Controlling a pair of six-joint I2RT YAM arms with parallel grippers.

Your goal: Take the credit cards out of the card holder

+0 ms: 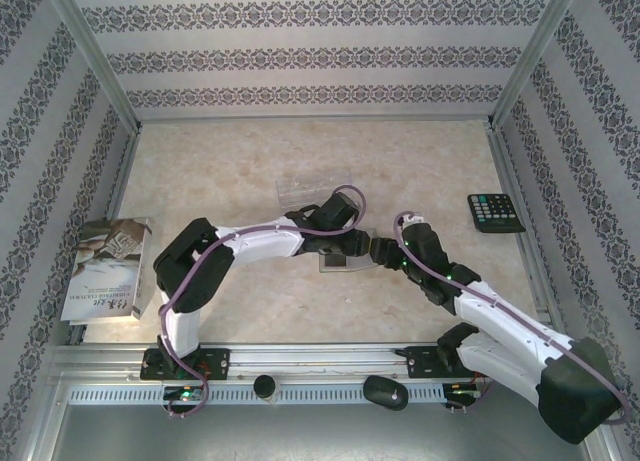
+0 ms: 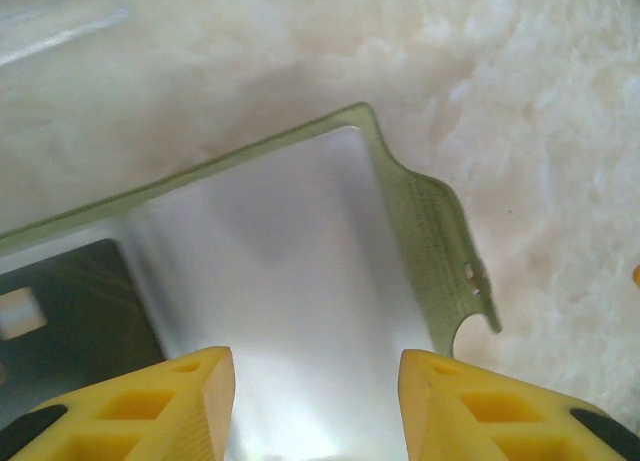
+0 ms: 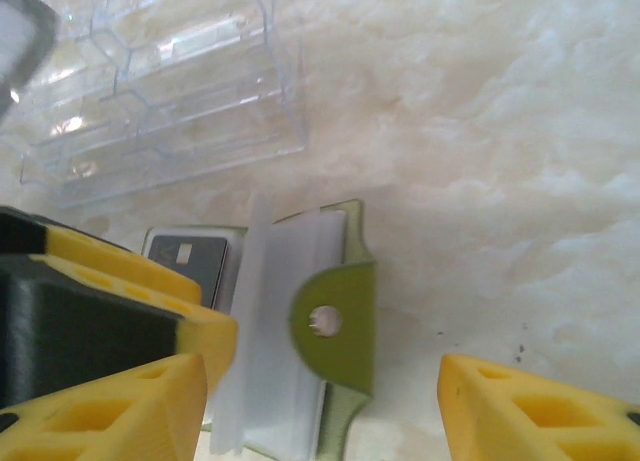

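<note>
As things stand, we list: left gripper [image 2: 312, 369], fingers apart and empty, over the pale grey inside of the open olive-green card holder [image 2: 432, 231]; black credit card [image 2: 70, 301] lodged in it beside one finger; right gripper [image 3: 320, 373], fingers wide apart, the holder's tab [image 3: 350, 311] between them.

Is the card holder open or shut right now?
Open: the card holder shows its pale grey inside, facing up within the green edge, and a black card lies in it.
</note>
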